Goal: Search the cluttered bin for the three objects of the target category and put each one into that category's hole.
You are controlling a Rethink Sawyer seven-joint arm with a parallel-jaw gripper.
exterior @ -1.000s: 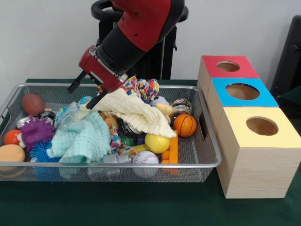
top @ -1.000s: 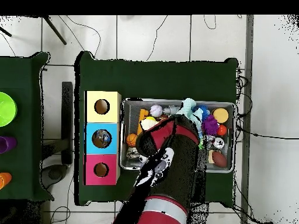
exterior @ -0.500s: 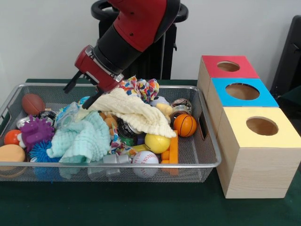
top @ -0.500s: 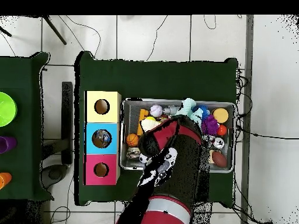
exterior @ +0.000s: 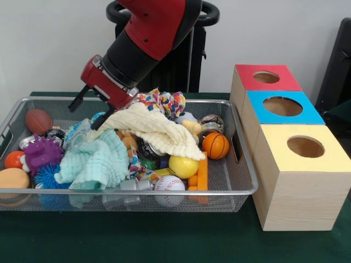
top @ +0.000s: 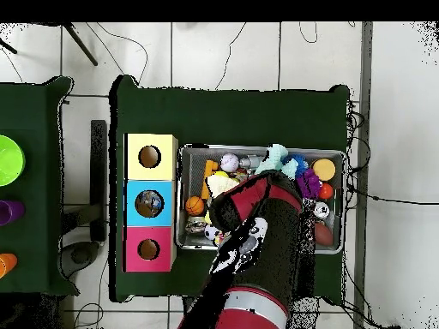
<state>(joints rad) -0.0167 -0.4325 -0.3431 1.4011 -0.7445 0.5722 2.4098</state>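
Gripper (exterior: 85,112) fingers spread, empty, above cream cloth (exterior: 156,131) in wire basket (exterior: 241,164). Risk: snagging cloth instead of bottle (exterior: 79,132), dragging clutter out.

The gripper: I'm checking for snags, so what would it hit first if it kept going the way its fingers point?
Probably the clear bottle by the mint cloth, below-left of the open gripper; depth is uncertain.
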